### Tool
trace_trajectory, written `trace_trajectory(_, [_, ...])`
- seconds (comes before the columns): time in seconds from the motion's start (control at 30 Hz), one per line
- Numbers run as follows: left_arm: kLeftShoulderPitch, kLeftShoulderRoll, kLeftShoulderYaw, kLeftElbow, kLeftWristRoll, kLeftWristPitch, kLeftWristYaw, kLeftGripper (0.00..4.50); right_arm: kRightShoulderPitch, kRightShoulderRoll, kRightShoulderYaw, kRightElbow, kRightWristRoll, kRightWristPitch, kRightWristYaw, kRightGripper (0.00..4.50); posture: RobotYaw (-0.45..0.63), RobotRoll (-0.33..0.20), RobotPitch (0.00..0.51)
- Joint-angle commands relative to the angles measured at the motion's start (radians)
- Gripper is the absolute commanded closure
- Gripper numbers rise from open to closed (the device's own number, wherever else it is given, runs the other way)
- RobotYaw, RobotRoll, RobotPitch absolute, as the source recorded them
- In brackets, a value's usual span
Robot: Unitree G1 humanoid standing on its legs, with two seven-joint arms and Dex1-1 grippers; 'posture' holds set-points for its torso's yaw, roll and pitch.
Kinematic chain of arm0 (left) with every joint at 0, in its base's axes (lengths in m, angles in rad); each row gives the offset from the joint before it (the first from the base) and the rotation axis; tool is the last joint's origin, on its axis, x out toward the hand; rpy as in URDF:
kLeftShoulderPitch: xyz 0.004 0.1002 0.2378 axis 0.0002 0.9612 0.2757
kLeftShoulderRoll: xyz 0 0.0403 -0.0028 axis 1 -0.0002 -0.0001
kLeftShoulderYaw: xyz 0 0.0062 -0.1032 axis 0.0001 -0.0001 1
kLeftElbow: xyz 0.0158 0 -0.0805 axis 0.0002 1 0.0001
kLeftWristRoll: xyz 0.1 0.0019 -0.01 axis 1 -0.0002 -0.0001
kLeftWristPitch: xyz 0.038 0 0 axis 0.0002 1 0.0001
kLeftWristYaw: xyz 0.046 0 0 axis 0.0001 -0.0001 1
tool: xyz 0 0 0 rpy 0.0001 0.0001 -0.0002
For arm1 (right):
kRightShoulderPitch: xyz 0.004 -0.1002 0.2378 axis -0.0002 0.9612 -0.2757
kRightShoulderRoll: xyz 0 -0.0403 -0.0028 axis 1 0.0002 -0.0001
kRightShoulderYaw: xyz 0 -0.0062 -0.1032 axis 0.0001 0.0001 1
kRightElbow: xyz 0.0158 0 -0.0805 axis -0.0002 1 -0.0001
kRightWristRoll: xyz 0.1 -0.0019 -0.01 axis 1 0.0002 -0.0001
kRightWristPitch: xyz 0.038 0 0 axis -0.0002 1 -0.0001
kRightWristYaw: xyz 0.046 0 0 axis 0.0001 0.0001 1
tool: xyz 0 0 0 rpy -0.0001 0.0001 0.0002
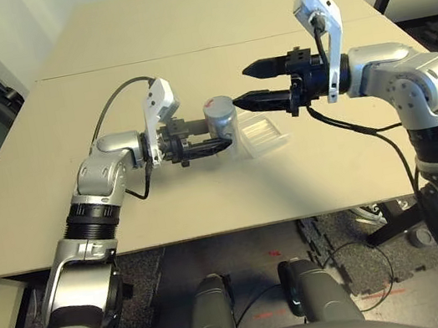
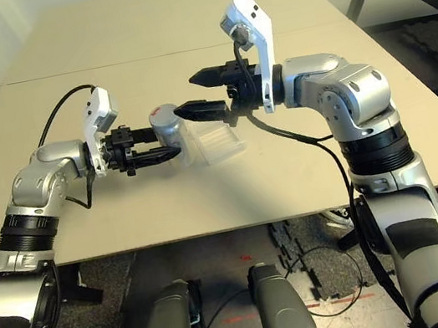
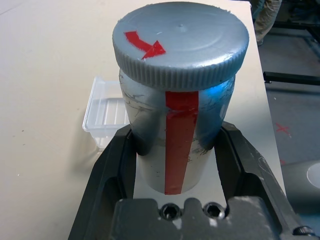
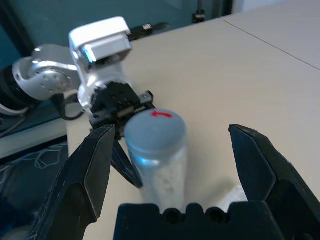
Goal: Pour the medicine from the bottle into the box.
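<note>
Left gripper [image 1: 218,134] grips the bottle [image 3: 175,145], cap [image 3: 181,42] on! Right gripper [image 4: 172,150], spread wide, looks set to uncap; next calls for closing squarely round that lid.

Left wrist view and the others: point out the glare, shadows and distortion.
Left wrist view: blue glare down one side of the bottle, soft shadow beside the clear tray; right wrist view: small bright highlight below the cap's rim; left eye view: table's front edge bows slightly.
</note>
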Motion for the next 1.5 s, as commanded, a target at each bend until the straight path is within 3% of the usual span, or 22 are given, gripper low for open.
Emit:
trace_trajectory(0.03, [-0.018,-0.005,-0.012,0.018,0.013,-0.012,-0.014,2.02,-0.018,0.016,0.028,-0.02,-0.003,0.0,-0.006,0.0,-0.03,0.0,0.08])
trace_trajectory(0.37, [-0.03,-0.014,-0.016,0.019,0.02,-0.007,-0.022,2.02,-0.027,0.035,0.127,0.034,-0.091,-0.071,0.01,0.0,-0.03,0.0,0.08])
trace_trajectory(0.73, [-0.036,-0.021,-0.019,0.012,0.019,0.004,-0.019,2.02,-0.04,0.072,0.159,0.066,-0.138,-0.1,0.022,0.0,-0.03,0.0,0.088])
trace_trajectory(0.83, [-0.036,-0.022,-0.019,0.011,0.018,0.008,-0.019,2.02,-0.046,0.077,0.152,0.062,-0.13,-0.088,0.024,0.63,-0.03,0.0,0.091])
trace_trajectory(0.93, [-0.034,-0.022,-0.02,0.013,0.02,0.009,-0.019,2.02,-0.051,0.082,0.142,0.056,-0.117,-0.071,0.022,1.73,-0.03,0.0,0.091])
trace_trajectory(0.97, [-0.033,-0.022,-0.021,0.016,0.022,0.008,-0.019,2.02,-0.052,0.084,0.138,0.054,-0.114,-0.066,0.02,1.91,-0.03,0.0,0.091])
trace_trajectory(1.5, [-0.005,-0.014,-0.037,0.068,0.06,-0.034,-0.022,2.02,-0.126,0.14,0.003,0.123,-0.078,-0.033,-0.064,1.91,-0.04,0.0,0.089])
